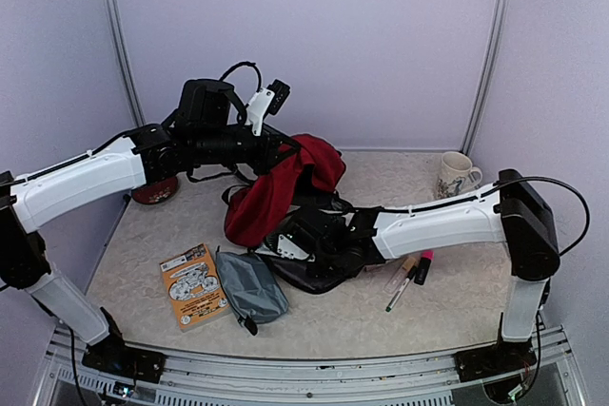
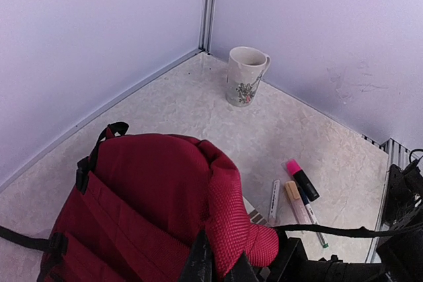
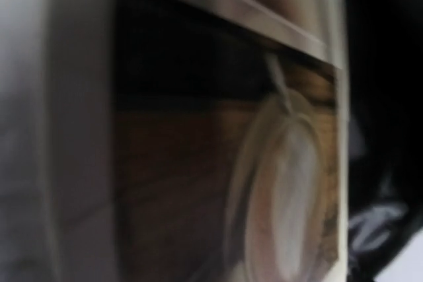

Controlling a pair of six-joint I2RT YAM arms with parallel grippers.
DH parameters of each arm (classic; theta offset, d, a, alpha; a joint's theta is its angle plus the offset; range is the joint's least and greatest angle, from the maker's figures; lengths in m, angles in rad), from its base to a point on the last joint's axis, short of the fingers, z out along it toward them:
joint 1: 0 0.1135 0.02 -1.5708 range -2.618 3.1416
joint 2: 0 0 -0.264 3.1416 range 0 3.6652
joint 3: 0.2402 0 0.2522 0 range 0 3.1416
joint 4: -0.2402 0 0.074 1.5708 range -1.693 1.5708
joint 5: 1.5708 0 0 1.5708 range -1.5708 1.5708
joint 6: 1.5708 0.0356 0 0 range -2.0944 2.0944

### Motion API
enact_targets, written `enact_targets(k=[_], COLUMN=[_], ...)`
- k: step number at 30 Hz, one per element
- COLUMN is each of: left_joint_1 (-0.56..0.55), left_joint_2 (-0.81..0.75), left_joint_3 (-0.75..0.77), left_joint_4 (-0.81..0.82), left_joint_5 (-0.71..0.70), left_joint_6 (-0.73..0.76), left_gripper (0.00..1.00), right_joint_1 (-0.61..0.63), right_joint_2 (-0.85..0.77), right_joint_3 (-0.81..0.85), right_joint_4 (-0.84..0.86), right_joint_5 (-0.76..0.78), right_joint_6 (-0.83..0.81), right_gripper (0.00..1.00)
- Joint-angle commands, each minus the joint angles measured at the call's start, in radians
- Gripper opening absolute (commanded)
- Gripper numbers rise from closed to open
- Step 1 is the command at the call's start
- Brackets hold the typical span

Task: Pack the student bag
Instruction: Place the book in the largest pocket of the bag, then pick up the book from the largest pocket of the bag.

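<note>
We judge the packing partly done: the left gripper (image 2: 221, 263), clamped on the student bag (image 1: 276, 187), lifts its mouth; the right gripper (image 1: 304, 240) is inside the bag, and whether its jaws are wide we cannot tell. The booklet (image 1: 193, 284) and pouch (image 1: 250, 284) before the bag, and the pens (image 1: 411, 271) right of it, are not packed yet. The left wrist and top views show the clamp

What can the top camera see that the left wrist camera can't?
Only the top camera shows the orange booklet and the grey-blue pouch, lying side by side near the front of the table. Only the left wrist camera shows, up close, the left gripper pinching the red mesh fabric of the student bag. Both show the bag, the mug near the back corner and the markers lying on the table.
</note>
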Motion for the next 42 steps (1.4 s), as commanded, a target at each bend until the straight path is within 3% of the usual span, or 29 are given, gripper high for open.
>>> enact_targets(k=[1,5,12,15,21,23,27,32,37,42], left_joint_1=[0.039,0.050,0.052,0.050,0.034,0.031,0.020,0.000,-0.005,-0.017], left_joint_2=[-0.044,-0.050,-0.055,-0.065,-0.084,-0.083,-0.090,-0.087,-0.089,-0.089], left_joint_3=[-0.059,-0.099,-0.128,-0.138,-0.179,-0.182,-0.186,-0.202,-0.207,-0.202], left_joint_4=[0.122,0.144,0.159,0.165,0.209,0.209,0.207,0.218,0.233,0.237], left_joint_5=[0.054,0.056,0.068,0.073,0.091,0.094,0.100,0.101,0.122,0.130], left_joint_6=[-0.040,-0.051,-0.058,-0.059,-0.058,-0.057,-0.058,-0.044,-0.044,-0.027], left_gripper=[0.00,0.00,0.00,0.00,0.00,0.00,0.00,0.01,0.02,0.03], right_joint_1=[0.064,0.093,0.087,0.025,-0.288,-0.383,-0.473,-0.523,-0.531,-0.519], right_joint_2=[-0.050,-0.157,-0.460,-0.588,-0.740,-0.733,-0.656,-0.480,-0.287,-0.197], right_joint_3=[0.047,0.022,-0.179,-0.319,-0.679,-0.759,-0.831,-0.824,-0.766,-0.757], right_joint_4=[-0.048,-0.023,0.177,0.224,0.412,0.537,0.682,0.903,0.963,1.031], right_joint_5=[-0.252,-0.511,-0.788,-0.791,-0.923,-1.015,-1.045,-1.100,-1.146,-1.165], right_joint_6=[0.063,0.138,0.318,0.539,1.108,1.230,1.372,1.478,1.549,1.607], right_gripper=[1.00,1.00,1.00,0.97,0.81,0.81,0.85,0.78,0.75,0.73])
